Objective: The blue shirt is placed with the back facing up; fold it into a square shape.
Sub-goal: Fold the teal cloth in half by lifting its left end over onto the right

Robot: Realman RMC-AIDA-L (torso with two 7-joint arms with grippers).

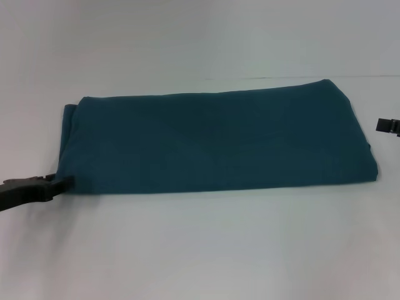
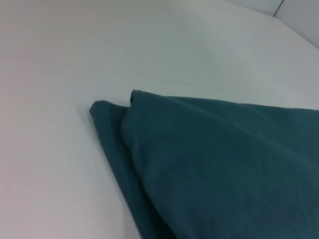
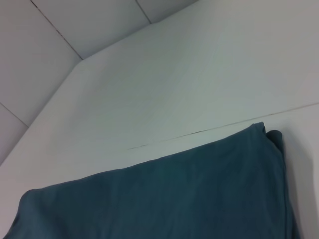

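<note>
One long band so far: blue shirt point(image 1: 219, 140) across frame centre. Left gripper point(image 1: 62, 183) at lower-left corner, grip state unclear; right gripper point(image 1: 387, 126) far right, unclear too. Risk: layers slipping, skewed fold w/ poor pinch.

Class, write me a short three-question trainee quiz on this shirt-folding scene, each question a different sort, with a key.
1. True or false: the dark teal-blue cotton shirt lies folded into a long rectangle on the white table.
2. Which end effector meets the shirt's near corner? A left B right
3. Fill in: the right end effector sits at the view's ____ edge, apart from the shirt.

Key: 1 true; 2 A; 3 right.
</note>
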